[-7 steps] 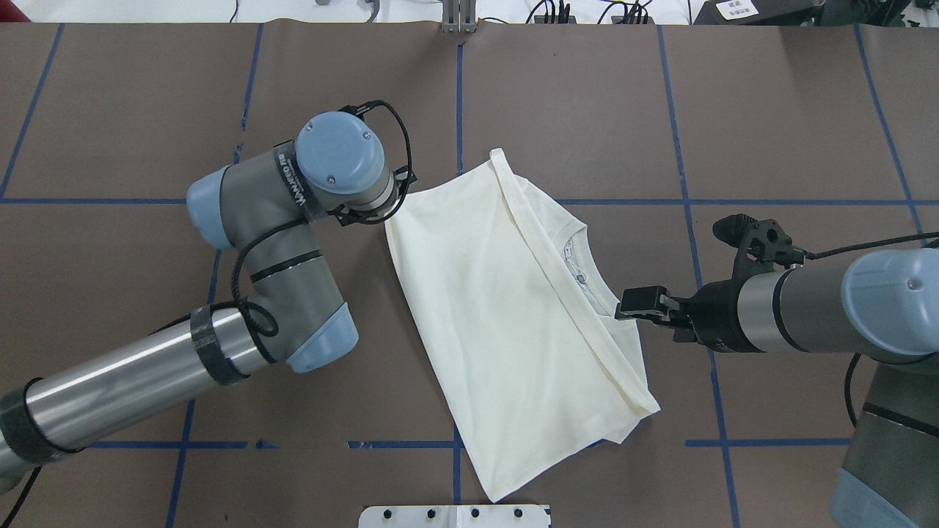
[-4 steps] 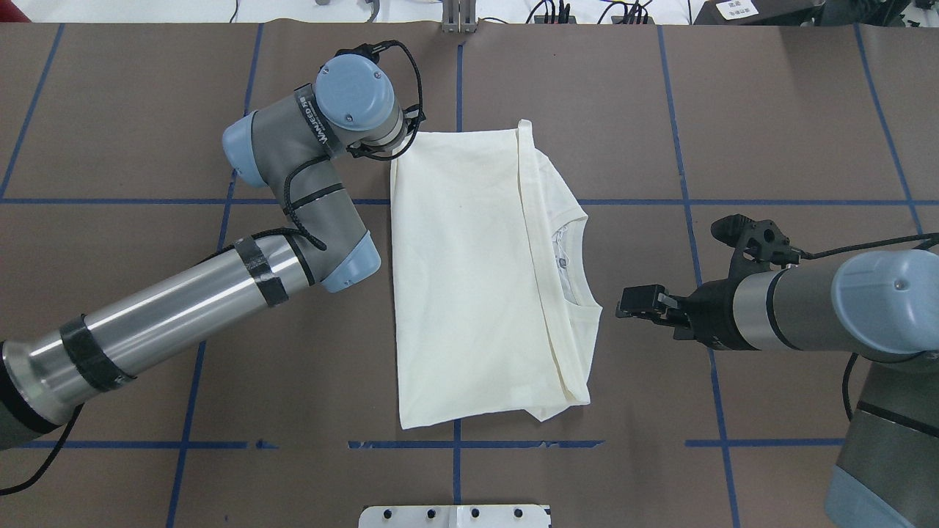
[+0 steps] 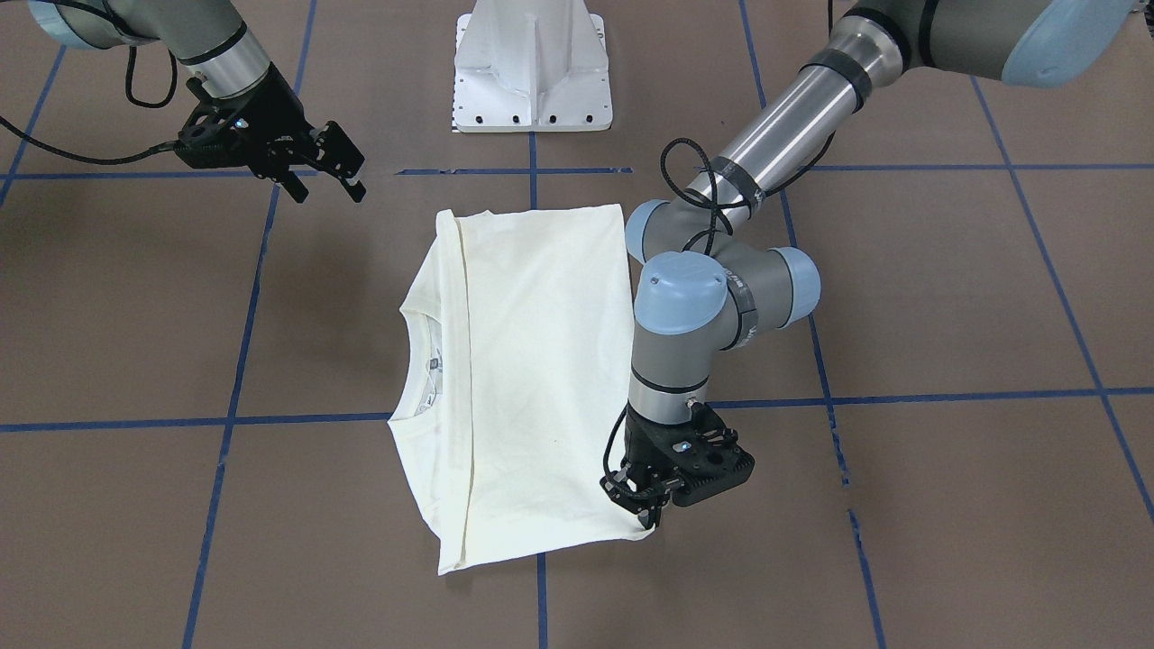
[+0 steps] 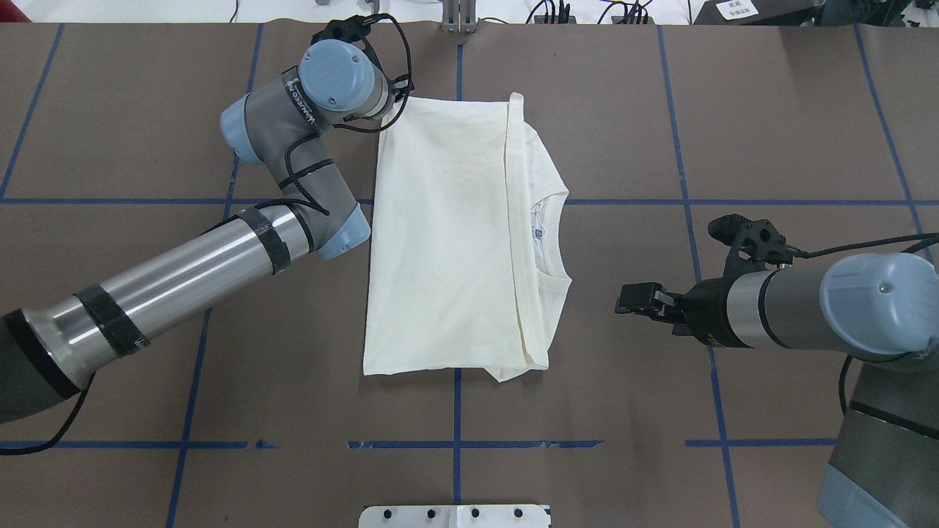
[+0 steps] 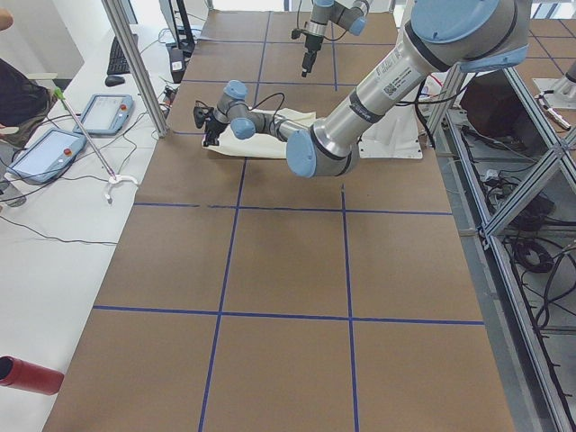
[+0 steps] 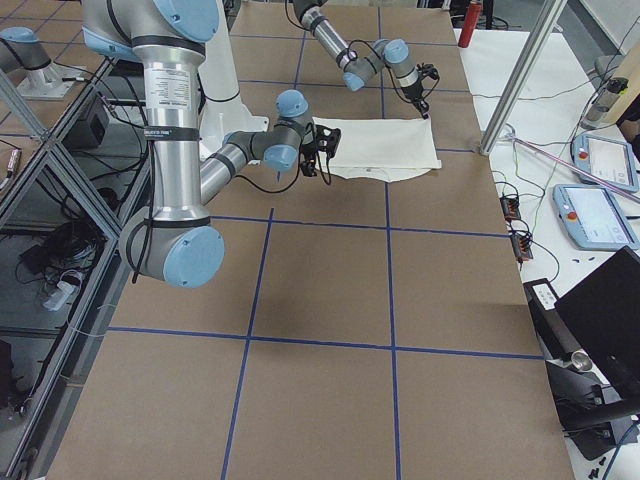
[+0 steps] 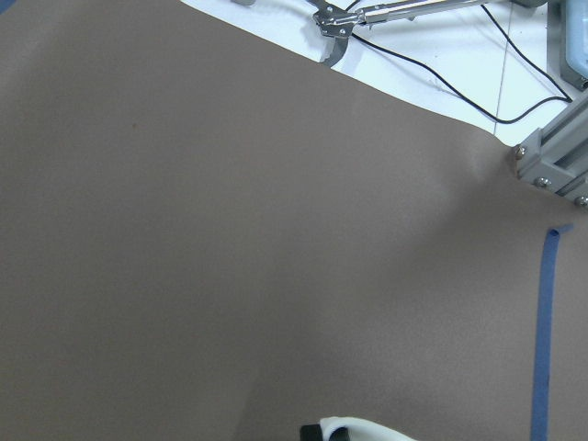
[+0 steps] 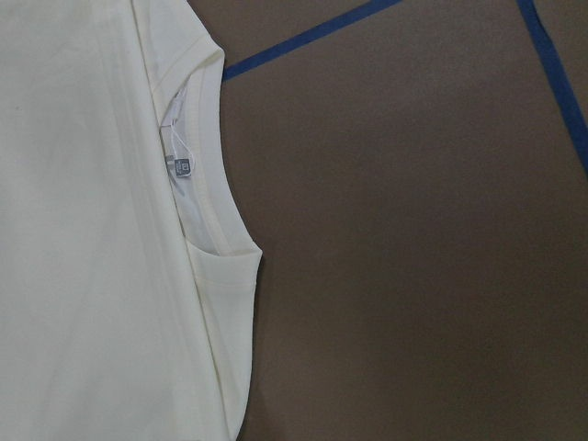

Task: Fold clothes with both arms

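shirt (image 4: pixel 440 235) is lying folded into a long rectangle mid-frame; a cross fold is probably remaining. left gripper (image 3: pixel 647 509) is pinching its corner with closed fingers. right gripper (image 3: pixel 335 180) is hovering clear, fingers open.

Look at the left gripper (image 3: pixel 649 512): it has travelled toward the far edge of the table (image 4: pixel 770 110), dragging a corner of the T-shirt (image 4: pixel 440 235) along. The shirt lay skewed a second ago. It has since swung nearly square with the blue tape lines (image 4: pixel 513 444) and slid away from the robot, so its near hem no longer crosses the near line. Its collar side has drawn clear of the right gripper (image 4: pixel 632 299).
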Tool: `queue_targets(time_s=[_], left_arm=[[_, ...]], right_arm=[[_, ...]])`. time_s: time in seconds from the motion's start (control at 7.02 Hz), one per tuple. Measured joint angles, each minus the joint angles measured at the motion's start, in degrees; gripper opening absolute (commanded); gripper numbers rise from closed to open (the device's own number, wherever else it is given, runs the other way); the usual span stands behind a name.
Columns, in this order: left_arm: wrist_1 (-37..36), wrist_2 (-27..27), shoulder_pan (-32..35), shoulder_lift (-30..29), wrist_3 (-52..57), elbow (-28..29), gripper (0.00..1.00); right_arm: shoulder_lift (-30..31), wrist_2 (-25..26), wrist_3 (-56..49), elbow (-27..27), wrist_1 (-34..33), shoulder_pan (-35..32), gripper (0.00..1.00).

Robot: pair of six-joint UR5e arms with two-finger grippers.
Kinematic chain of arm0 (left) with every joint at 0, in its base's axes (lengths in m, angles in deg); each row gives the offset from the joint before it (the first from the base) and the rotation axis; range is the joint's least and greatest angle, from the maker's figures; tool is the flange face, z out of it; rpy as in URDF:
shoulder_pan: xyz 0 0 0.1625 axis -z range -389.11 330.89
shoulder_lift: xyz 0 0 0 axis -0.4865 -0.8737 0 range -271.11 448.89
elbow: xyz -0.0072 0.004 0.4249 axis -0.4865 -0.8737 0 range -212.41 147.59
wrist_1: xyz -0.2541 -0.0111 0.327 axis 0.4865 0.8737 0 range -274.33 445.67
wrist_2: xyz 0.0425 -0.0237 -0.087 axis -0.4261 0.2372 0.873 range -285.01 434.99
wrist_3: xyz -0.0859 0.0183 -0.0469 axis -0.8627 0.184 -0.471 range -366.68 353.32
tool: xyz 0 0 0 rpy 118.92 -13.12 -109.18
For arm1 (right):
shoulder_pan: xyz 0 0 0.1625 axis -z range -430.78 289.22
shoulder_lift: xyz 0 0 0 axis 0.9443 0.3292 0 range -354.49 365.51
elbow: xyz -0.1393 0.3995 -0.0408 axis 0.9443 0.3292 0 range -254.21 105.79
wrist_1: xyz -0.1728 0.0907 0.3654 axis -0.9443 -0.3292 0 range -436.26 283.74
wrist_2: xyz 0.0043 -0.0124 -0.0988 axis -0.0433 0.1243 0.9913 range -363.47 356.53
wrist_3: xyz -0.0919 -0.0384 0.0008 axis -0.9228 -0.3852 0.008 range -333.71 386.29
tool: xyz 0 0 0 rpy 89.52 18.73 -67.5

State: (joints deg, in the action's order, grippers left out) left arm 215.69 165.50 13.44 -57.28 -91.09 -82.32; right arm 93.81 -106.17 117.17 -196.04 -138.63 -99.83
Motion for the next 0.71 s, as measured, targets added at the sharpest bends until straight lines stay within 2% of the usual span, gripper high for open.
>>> queue_targets(time_s=[0.43, 0.71], left_arm=[[1.2, -1.4, 1.3, 0.2, 6.2, 1.5, 1.00], [-0.1, 2.4, 3.4, 1.2, 9.9, -0.4, 1.00]], right_arm=[[-2.0, 0.3, -0.4, 1.3, -0.2, 0.1, 1.00], [-3.3, 0.3, -1.3, 3.3, -0.6, 0.2, 1.00]])
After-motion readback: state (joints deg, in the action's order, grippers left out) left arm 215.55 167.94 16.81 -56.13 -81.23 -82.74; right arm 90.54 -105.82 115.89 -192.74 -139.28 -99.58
